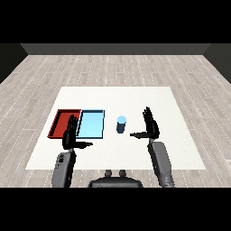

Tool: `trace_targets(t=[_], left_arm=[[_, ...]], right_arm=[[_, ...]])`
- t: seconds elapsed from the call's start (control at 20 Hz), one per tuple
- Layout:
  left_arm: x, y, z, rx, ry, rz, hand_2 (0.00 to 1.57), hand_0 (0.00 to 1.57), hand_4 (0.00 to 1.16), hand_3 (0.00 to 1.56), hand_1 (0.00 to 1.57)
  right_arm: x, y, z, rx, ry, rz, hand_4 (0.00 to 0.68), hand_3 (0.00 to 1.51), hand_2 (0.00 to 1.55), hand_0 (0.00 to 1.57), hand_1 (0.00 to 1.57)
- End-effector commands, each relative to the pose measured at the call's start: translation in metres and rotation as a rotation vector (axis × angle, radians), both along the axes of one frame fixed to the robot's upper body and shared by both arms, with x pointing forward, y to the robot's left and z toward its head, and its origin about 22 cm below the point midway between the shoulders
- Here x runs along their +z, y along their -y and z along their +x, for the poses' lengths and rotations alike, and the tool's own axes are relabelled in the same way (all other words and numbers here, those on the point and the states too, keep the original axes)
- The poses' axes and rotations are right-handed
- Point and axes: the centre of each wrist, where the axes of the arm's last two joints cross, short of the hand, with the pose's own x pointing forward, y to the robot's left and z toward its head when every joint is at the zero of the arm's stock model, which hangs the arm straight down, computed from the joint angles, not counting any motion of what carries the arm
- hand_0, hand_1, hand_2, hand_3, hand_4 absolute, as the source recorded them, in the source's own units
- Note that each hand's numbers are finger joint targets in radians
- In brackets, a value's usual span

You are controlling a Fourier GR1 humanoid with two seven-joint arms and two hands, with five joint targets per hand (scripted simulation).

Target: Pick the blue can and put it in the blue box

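Observation:
A blue can [121, 124] stands upright on the white table, just right of the light blue tray [91, 124]. My right hand [150, 126] is raised to the right of the can, apart from it, fingers straight and thumb pointing toward it; it is open and holds nothing. My left hand [70, 134] hovers at the front edges of the two trays, fingers straight, open and holding nothing.
A red tray [64, 122] lies directly left of the light blue tray, touching it. The white table [135, 99] extends beyond the trays and the can on all sides, over a grey wooden floor.

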Motion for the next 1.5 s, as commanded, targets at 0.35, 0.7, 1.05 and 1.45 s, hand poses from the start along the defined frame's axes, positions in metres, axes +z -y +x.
trace_targets(t=[0.35, 0.7, 1.05, 1.45], left_arm=[[-0.007, -0.007, -0.015, -0.022, 0.007, -0.014, 0.0, 0.0, 0.0, 0.0, 0.0], [-0.019, 0.001, -0.011, -0.012, 0.0, -0.033, 0.0, 0.0, 0.0, 0.0, 0.0], [0.001, -0.008, 0.005, 0.016, 0.022, -0.035, 0.0, 0.0, 0.0, 0.0, 0.0], [-0.022, 0.001, 0.001, 0.002, 0.047, -0.07, 0.0, 0.0, 0.0, 0.0, 0.0]], right_arm=[[-0.001, -0.009, 0.035, -0.011, -0.028, 0.01, 0.0, 0.0, 0.0, 0.0, 0.0], [-0.017, 0.016, 0.019, 0.015, -0.086, 0.058, 0.0, 0.0, 0.0, 0.0, 0.0], [-0.033, -0.009, 0.029, -0.001, -0.153, 0.1, 0.0, 0.0, 0.0, 0.0, 0.0], [-0.055, -0.029, 0.039, -0.005, -0.203, 0.107, 0.0, 0.0, 0.0, 0.0, 0.0]])
